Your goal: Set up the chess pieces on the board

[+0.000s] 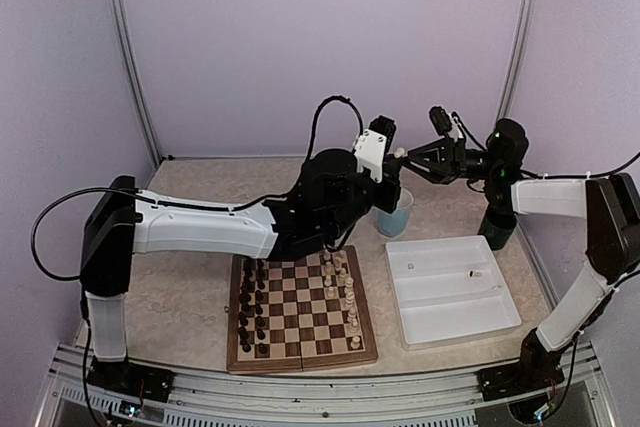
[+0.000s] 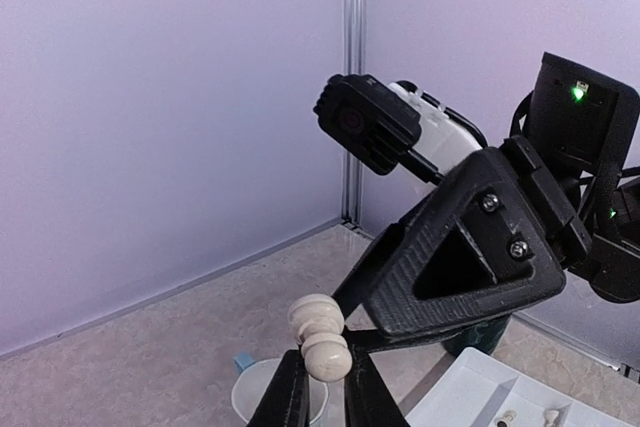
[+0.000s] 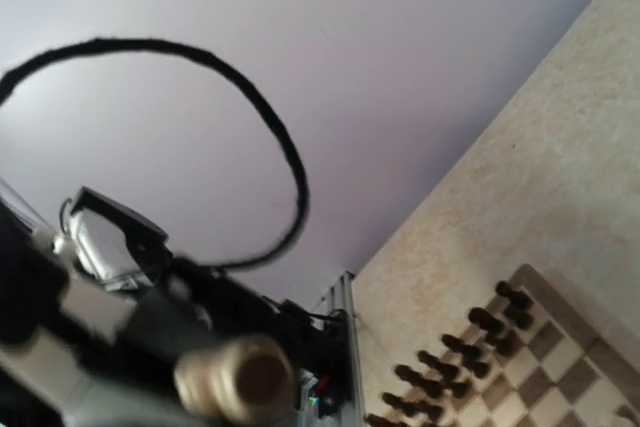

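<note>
The left gripper [image 2: 326,379] pinches 1 cream piece [image 2: 322,339] aloft, probably for a handover. The right gripper [image 1: 402,155] meets it; its grip cannot be told.

My left arm [image 1: 200,227] and right arm [image 1: 555,197] meet raised, tip to tip: left gripper [image 2: 326,359] pinching a piece [image 2: 322,339], right gripper [image 1: 402,154] just beside.
</note>
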### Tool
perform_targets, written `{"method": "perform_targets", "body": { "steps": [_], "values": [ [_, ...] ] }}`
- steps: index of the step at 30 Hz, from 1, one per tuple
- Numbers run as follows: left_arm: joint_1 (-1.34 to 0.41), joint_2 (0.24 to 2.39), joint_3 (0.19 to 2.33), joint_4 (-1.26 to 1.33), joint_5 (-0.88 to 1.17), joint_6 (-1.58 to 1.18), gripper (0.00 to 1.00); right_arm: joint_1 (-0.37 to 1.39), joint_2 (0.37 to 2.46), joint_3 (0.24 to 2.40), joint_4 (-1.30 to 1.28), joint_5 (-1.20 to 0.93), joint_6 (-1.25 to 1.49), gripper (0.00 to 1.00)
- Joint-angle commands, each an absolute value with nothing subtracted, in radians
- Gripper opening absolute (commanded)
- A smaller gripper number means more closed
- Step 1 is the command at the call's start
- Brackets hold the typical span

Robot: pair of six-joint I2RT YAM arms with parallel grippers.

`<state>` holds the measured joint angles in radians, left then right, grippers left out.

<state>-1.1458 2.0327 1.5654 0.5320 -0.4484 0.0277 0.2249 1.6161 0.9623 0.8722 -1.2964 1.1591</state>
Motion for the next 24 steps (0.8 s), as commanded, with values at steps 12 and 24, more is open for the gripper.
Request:
{"method": "perform_targets", "body": {
  "steps": [12,24],
  "values": [
    [-1.019,1.736,1.444,-0.132,-0.101,-0.237,0.14,0.064,1.566,1.037,0.255,-1.355,0.59,0.5],
    [-1.077,1.694,1.227,-0.322,-0.032,-0.321,0.14,0.06,1.54,1.051,0.134,-1.337,0.451,0.51]
  ]
}}
